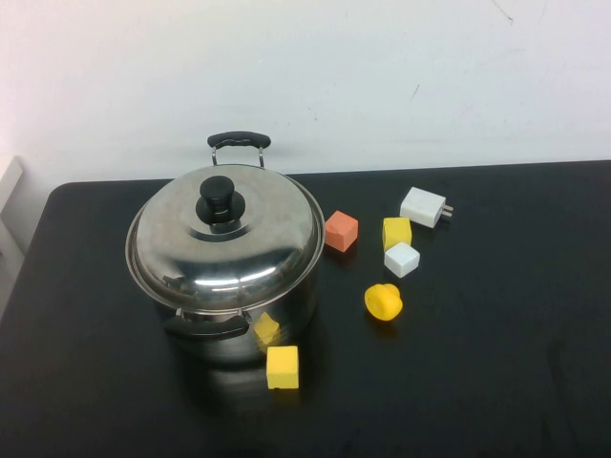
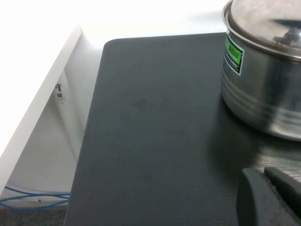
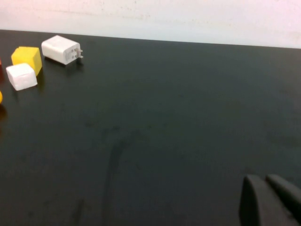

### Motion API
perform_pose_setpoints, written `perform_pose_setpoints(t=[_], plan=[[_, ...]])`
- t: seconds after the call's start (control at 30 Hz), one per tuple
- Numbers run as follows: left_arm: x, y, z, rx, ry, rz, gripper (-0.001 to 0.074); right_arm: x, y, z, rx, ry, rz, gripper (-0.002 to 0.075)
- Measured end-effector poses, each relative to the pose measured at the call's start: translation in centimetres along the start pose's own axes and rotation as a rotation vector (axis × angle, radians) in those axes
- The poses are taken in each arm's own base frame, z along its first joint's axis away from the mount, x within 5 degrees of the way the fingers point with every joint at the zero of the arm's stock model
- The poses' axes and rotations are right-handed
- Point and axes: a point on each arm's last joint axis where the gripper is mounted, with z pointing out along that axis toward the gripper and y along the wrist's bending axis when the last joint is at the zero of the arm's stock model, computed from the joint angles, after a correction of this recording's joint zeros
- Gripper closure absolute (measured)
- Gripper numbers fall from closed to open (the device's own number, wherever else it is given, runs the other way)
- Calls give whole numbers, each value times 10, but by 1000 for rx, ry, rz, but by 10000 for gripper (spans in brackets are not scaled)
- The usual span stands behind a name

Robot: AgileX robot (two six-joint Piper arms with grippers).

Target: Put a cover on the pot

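Both claws sit low over the black table (image 1: 496, 382), out of the high view and seen only in their own wrist views. Left claw (image 2: 273, 195): its dark fingers lie side by side, touching, so it looks clenched on nothing, parked near the pot's side on the robot's left. Right claw (image 3: 270, 200): its fingers too are pressed together, empty, over bare table well apart from the small things.

In the high view the pot (image 1: 239, 315) stands at about nine o'clock from the table's middle, upright, with the lid (image 1: 227, 239) resting on its rim and the black knob (image 1: 221, 201) on top. One black handle (image 1: 239, 140) shows at the pot's twelve o'clock, another (image 1: 205, 329) at its six. A green label (image 2: 233, 53) is stuck on the pot's wall.

A yellow cube (image 1: 283, 367) lies just beside the pot at its five o'clock, mirrored in the steel. An orange cube (image 1: 341, 231) sits near the pot at three o'clock. Further that way are a second yellow cube (image 1: 397, 232) touching a white cube (image 1: 401, 260), a white plug (image 1: 423, 206), and a rounded yellow piece (image 1: 383, 301).
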Motion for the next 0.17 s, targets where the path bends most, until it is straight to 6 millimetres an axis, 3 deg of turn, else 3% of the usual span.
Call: perform_pose_setpoints(t=[0.17], plan=[[0, 0, 0, 0, 0, 0, 737, 0, 0, 0, 0, 0, 0, 728]])
